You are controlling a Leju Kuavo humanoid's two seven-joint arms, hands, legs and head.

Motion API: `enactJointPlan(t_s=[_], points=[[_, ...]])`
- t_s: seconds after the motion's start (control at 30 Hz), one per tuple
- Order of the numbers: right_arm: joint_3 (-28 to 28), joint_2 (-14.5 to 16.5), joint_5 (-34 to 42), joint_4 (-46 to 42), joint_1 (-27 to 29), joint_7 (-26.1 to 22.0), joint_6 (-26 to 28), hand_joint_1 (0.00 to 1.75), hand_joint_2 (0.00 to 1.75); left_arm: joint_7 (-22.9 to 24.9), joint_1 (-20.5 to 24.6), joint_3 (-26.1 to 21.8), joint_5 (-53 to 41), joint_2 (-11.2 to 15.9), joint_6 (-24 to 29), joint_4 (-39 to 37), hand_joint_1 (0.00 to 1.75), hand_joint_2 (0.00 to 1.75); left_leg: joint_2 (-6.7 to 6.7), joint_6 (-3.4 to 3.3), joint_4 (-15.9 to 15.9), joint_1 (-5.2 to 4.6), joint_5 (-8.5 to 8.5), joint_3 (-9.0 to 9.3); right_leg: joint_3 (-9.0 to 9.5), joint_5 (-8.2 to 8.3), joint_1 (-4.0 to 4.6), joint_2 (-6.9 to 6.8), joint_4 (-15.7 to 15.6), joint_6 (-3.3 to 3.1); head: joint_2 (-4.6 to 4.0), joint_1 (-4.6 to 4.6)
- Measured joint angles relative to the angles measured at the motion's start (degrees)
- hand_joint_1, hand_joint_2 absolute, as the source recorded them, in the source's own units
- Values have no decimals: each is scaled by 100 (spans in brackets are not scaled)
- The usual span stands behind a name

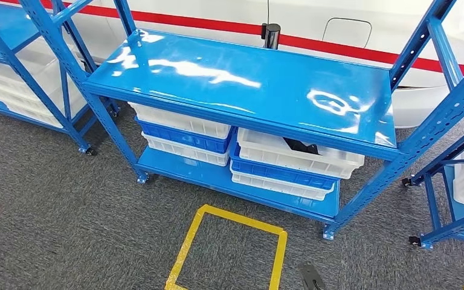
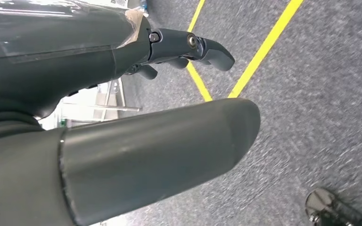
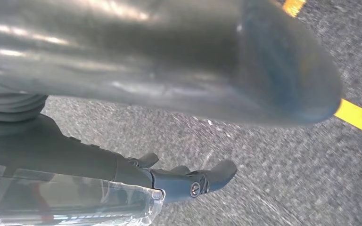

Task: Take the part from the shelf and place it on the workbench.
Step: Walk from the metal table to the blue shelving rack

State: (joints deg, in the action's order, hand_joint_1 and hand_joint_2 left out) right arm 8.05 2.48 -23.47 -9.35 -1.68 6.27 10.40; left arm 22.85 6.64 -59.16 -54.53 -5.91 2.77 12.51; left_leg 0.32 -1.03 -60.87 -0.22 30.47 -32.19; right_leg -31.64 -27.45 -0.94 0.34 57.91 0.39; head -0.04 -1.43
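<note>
A black part [image 1: 302, 147] lies in the top white bin [image 1: 344, 163] of the right-hand stack on the lower level of the blue shelf [image 1: 241, 84]; only part of it shows under the top board. My left hand [image 2: 122, 141] hangs above grey carpet, fingers [image 2: 202, 47] loosely extended and holding nothing. My right hand [image 3: 160, 66] also hangs over the carpet, its fingers [image 3: 198, 181] apart and empty. Both hands are well away from the shelf.
The shelf's glossy top board is bare. White and blue bins [image 1: 184, 139] stack on its lower level. A yellow tape square [image 1: 229, 248] marks the carpet in front. More blue shelves stand at left [image 1: 12, 72] and right [image 1: 459, 151]. A white vehicle with a red stripe [image 1: 338, 42] stands behind.
</note>
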Motion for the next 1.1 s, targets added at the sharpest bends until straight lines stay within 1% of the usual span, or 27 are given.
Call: enactJointPlan(t_s=[0.03, 0.07, 0.1, 0.13, 0.17, 0.2, 0.23, 0.27, 0.3, 0.33, 0.37, 0.47, 0.57, 0.73, 0.87, 0.97, 1.1], points=[[5, -2, 0, 0, -3, -1, 0, 0, 0, -1, 2, 1, -1, -3, 1, -1, 0, 0, -12, 32, -316, 17, 153, -165, 13, -7, -2, 3, -2, -24, 0, 5], [13, -5, 0, 0, -7, -1, 0, 0, 0, -2, 2, 1, -1, -3, 2, -1, 0, 0, -18, 58, -715, 31, 322, -380, 18, -17, 1, 4, -1, -45, 0, 11], [22, -5, 0, 0, -6, -1, -1, 0, 0, -3, 1, 2, -2, -2, 2, -1, 0, 0, -22, 78, -1096, 43, 447, -604, 21, -23, 4, 5, -1, -52, 0, 13], [31, -5, 0, 0, -3, -1, -1, 0, 0, -3, -3, 1, -2, -3, 3, -1, 0, 0, -22, 90, -1361, 50, 495, -778, 26, -29, 7, 8, 0, -59, 0, 13], [38, -5, 0, 0, -1, -1, -2, 0, 0, -2, -9, 1, -2, -5, 3, -1, 0, 0, -22, 92, -1402, 58, 417, -849, 37, -38, 8, 15, 0, -65, 0, 14], [43, -4, 0, 0, 1, -1, -2, 0, 0, -1, -13, 0, -2, -6, 3, -1, 0, 0, -22, 87, -1223, 66, 240, -806, 55, -48, 7, 26, 0, -65, 0, 14], [46, -3, 0, 0, 0, -1, -2, 0, 0, 1, -15, -1, -2, -5, 4, -1, 0, 0, -21, 76, -855, 75, 1, -658, 78, -61, 6, 38, 0, -59, 0, 14], [48, -2, 0, 0, -2, 0, -4, 0, 0, 1, -13, -1, -3, -4, 5, -1, 0, 0, -22, 63, -430, 78, -202, -468, 100, -78, 12, 49, 0, -43, 0, 13], [49, -1, 0, 0, -6, 0, -6, 0, 0, 1, -5, 0, -5, -3, 7, -1, 0, 0, -24, 49, -94, 72, -325, -313, 111, -96, 26, 58, 2, -18, 0, 11], [50, -1, 0, 0, -10, 0, -9, 0, 0, 0, 2, 1, -7, -4, 7, -1, 0, 0, -26, 36, 126, 64, -386, -210, 111, -116, 43, 62, 9, 4, 0, 9], [51, -7, 0, 0, -11, 0, -13, 0, 0, -1, 8, 1, -8, -8, 7, -1, 0, 0, -28, 35, 206, 53, -378, -172, 100, -140, 70, 64, 13, 6, 0, 7], [51, -15, 0, 0, -8, -3, -18, 0, 0, -1, 10, 0, -9, -14, 7, -1, 0, 0, -37, 20, 220, 9, -377, -160, 86, -171, 85, 62, 6, -8, 0, 5], [52, -15, 0, 0, -10, -10, -20, 0, 0, -1, 8, -1, -9, -13, 7, -1, 0, 0, -48, -30, 218, -23, -365, -156, 114, -164, 59, 61, -32, 27, 0, 5], [54, -27, 0, 0, -10, -15, -22, 0, 0, -1, 7, -1, -9, -17, 7, -1, 0, 0, -49, -67, 217, -27, -347, -152, 155, -158, 57, 61, -78, 40, 0, 5], [54, -27, 0, 0, -11, -15, -22, 0, 0, -1, 7, -1, -9, -19, 5, -1, 0, 0, -49, -80, 215, -29, -339, -150, 175, -156, 53, 61, -89, 83, 0, 5], [55, -27, 0, 0, -11, -15, -24, 0, 0, -1, 8, -1, -9, -19, 5, -1, 0, 0, -48, -82, 215, -29, -338, -149, 182, -156, 53, 61, -90, 85, 0, 5], [56, -26, 0, 0, -12, -16, -27, 0, 0, -1, 8, -1, -9, -19, 5, -1, 0, 0, -49, -91, 211, -30, -327, -133, 179, -165, 37, 59, -94, 109, 0, 5]])
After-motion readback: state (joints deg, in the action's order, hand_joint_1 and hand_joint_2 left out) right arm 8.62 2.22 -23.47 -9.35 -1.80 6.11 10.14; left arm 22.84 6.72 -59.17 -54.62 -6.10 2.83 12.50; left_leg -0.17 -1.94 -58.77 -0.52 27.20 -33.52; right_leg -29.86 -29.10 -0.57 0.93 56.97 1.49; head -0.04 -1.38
